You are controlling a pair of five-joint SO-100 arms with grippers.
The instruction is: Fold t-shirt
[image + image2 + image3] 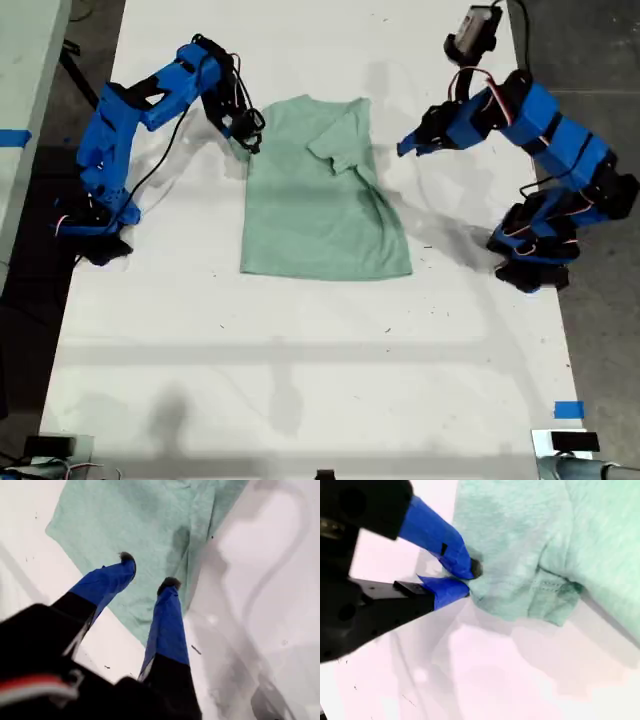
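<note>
The pale mint-green t-shirt (320, 200) lies flat on the white table, collar toward the far edge. Its sleeve (338, 148) on the exterior view's right is folded in over the chest. My second gripper (247, 135) is on the arm at the exterior view's left. It is shut on the edge of the other sleeve (490, 587), pinched between its blue fingertips (465, 565). My first gripper (405, 148), on the arm at the exterior view's right, hovers open just off the shirt's side. Its jaws (147, 572) stand apart, with nothing between them, pointing at the shirt (150, 520).
The white table (300, 350) stretches toward the near edge below the shirt's hem. Both arm bases (95, 235) (535, 265) stand at the table's sides. Blue tape marks (568, 409) (12, 137) sit near the edges, with dark floor beyond.
</note>
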